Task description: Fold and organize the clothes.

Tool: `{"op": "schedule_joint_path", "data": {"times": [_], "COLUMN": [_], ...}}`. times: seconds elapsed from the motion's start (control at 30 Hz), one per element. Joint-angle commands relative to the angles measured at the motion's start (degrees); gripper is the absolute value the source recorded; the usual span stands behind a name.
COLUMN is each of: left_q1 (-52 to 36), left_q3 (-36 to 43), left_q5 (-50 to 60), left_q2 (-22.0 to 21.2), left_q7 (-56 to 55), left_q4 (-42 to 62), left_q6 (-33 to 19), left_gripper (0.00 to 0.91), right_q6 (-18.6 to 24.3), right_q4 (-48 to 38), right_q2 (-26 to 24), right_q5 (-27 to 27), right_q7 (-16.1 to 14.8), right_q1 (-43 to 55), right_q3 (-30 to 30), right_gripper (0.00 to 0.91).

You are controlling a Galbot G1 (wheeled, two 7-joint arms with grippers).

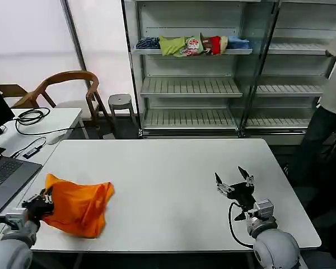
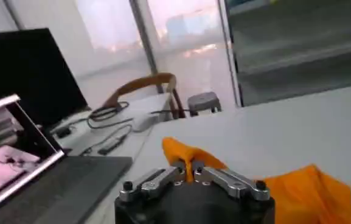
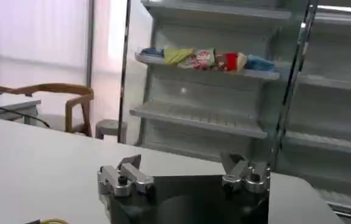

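Note:
The clothes, a bright orange T-shirt, lie crumpled near the front left corner of the white table. My left gripper is shut on the shirt's left edge; in the left wrist view a fold of the orange shirt is pinched in the left gripper, jaws closed on it. My right gripper hovers over the table's front right, open, with nothing between its fingers; the right wrist view shows that right gripper with its jaws wide apart.
A laptop and cables sit on a side desk at left, by a wooden chair. Behind the table stands a shelf rack with a multicoloured heap of garments. A person stands at right.

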Motion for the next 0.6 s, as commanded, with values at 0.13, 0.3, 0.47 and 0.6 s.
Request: {"op": "schedule_joint_path", "data": {"times": [0.13, 0.3, 0.47, 0.6], "left_q1": [0.4, 0.6, 0.3, -0.7], "left_q3": [-5.5, 7.3, 32.6, 46.7], "left_q5": [1.1, 6.8, 23.1, 34.0], "left_q2": [-0.1, -6.0, -14.4, -19.8], "left_q7": [2.9, 1.4, -6.5, -9.5], "left_q4": [-9.1, -16.7, -18.0, -13.8], "left_q6": [0.3, 0.1, -2.5, -5.0], "left_gripper": [0.020, 0.020, 0.020, 0.020], "right_q6": [0.1, -0.2, -0.8, -1.3], "right_q4": [0.8, 1.9, 2.8, 3.6], "right_q2": [-0.3, -0.5, -0.6, -1.0], "right_q5": [0.0, -0.1, -0.4, -0.5], "right_q7": [0.1, 0.3, 0.7, 1.1], "right_q1": [-1.4, -3.3, -4.9, -5.5], "right_q3": [1.2, 2.8, 3.9, 4.4], "right_gripper": [0.907, 0.907, 0.907, 0.907]}}
